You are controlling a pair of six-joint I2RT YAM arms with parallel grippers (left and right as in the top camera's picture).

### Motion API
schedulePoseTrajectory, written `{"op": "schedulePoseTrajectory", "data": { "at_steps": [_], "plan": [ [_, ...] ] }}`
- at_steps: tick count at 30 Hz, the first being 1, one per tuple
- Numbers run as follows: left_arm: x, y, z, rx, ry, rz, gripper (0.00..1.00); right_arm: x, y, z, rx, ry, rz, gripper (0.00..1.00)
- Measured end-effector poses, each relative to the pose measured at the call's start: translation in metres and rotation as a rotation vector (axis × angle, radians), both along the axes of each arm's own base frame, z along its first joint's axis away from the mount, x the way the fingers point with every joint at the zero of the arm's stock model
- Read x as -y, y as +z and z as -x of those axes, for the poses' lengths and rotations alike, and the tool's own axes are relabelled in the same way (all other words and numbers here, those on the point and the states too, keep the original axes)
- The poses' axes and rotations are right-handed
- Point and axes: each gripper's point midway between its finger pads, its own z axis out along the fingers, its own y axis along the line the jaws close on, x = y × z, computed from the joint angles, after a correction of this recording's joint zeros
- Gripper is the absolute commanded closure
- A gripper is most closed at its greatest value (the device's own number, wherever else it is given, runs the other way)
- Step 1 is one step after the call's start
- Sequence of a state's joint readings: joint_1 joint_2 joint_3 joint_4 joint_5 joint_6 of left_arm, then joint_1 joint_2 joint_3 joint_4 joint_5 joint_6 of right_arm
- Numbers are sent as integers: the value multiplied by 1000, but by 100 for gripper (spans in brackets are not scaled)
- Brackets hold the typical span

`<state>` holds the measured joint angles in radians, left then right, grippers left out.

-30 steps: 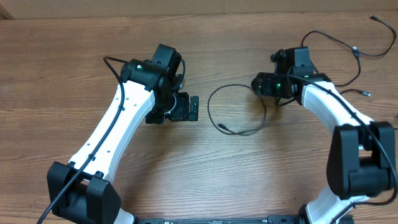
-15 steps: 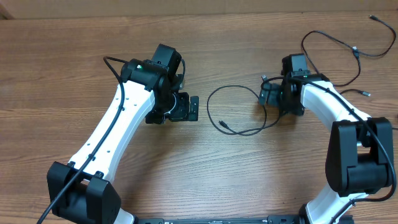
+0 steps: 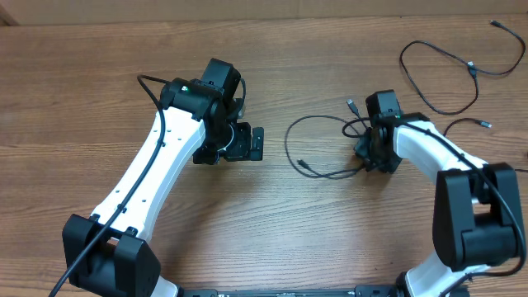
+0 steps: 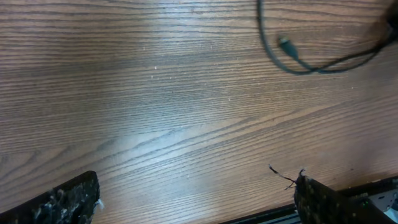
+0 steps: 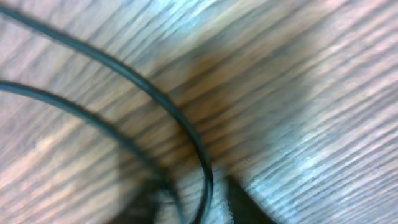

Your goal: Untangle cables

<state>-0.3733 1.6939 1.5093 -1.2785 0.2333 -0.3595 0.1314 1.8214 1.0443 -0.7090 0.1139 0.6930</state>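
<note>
One thin black cable [image 3: 290,139] loops on the wood between the arms, its small plug [image 3: 304,165] lying inside the loop. My right gripper [image 3: 368,157] points down at the loop's right end. In the blurred right wrist view two strands of that cable [image 5: 186,134] run between my dark fingertips [image 5: 249,208]; a grip does not show. A second cable [image 3: 469,66] loops at the far right, and a third cable [image 3: 483,124] lies just below it. My left gripper [image 3: 256,143] hovers left of the loop, open and empty, with the cable [image 4: 298,64] far ahead of it.
The thicker black wire [image 3: 153,87] runs along my left arm. A silver-tipped plug [image 3: 351,105] lies just beside my right wrist. The table's far edge [image 3: 264,18] meets a pale wall.
My right gripper moved toward the table's near side along the loop's right end, and its jaws narrowed. The loop shifted slightly right. The left arm stayed still.
</note>
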Motion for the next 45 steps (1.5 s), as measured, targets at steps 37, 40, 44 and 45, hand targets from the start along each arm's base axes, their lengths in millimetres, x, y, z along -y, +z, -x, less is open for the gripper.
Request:
{"op": "schedulePoseTrajectory", "data": {
  "at_steps": [37, 40, 44, 45],
  "plan": [
    [0, 0, 0, 0, 0, 0, 0, 91, 7, -80, 359, 179, 175, 0],
    [0, 0, 0, 0, 0, 0, 0, 97, 15, -69, 273, 152, 193, 0],
    [0, 0, 0, 0, 0, 0, 0, 106, 88, -87, 346, 118, 241, 0],
    [0, 0, 0, 0, 0, 0, 0, 108, 124, -96, 414, 107, 257, 0]
  ]
}}
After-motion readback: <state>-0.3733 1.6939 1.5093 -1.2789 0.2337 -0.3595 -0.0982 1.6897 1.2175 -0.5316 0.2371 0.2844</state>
